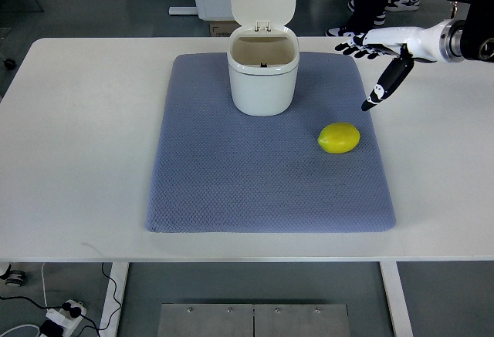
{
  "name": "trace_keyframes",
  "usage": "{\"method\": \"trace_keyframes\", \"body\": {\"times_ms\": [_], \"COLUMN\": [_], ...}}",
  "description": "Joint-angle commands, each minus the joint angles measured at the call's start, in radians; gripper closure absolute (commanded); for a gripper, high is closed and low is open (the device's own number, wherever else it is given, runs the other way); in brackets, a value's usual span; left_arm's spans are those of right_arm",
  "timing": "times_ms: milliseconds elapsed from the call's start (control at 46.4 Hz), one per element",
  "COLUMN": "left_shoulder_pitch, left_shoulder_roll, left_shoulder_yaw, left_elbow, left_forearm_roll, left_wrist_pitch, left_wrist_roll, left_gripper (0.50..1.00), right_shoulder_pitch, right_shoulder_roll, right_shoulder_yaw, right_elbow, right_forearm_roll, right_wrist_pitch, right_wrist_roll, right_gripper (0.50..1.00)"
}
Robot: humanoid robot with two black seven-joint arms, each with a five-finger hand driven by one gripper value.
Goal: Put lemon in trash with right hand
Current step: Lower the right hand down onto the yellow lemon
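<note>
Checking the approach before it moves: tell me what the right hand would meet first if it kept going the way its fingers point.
The right hand points leftward, fingers spread. That line crosses the blue mat toward the white trash bin, passing behind the lemon. Height is unclear, so it may clear the bin.

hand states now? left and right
Left: not in view.
Right hand: open, fingers spread, holding nothing, above the mat's far right corner; lemon untouched on the mat.

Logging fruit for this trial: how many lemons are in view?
1. The yellow oval lemon lies on the blue-grey quilted mat, right of the white plastic trash bin with its lid open. Most of the bin's inside is hidden, so another could sit there.
</note>
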Motion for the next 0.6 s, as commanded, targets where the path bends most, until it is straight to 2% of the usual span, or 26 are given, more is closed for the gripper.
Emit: {"method": "trace_keyframes", "body": {"times_ms": [0, 582], "left_shoulder_pitch": [0.000, 0.000], "left_shoulder_roll": [0.000, 0.000], "left_shoulder_yaw": [0.000, 0.000], "left_elbow": [0.000, 0.000], "left_forearm_roll": [0.000, 0.000], "left_wrist_pitch": [0.000, 0.000], "left_wrist_roll": [0.000, 0.000], "left_gripper": [0.500, 0.500], "right_shoulder_pitch": [0.007, 0.036], "right_shoulder_roll": [0.019, 0.048], "right_shoulder_yaw": [-0.018, -0.060], "right_elbow": [0.006, 0.006], "right_forearm_roll": [0.000, -0.005], "right_wrist_pitch": [0.001, 0.025], "right_wrist_roll": [0.003, 0.006], "right_gripper": [0.500, 0.500]}}
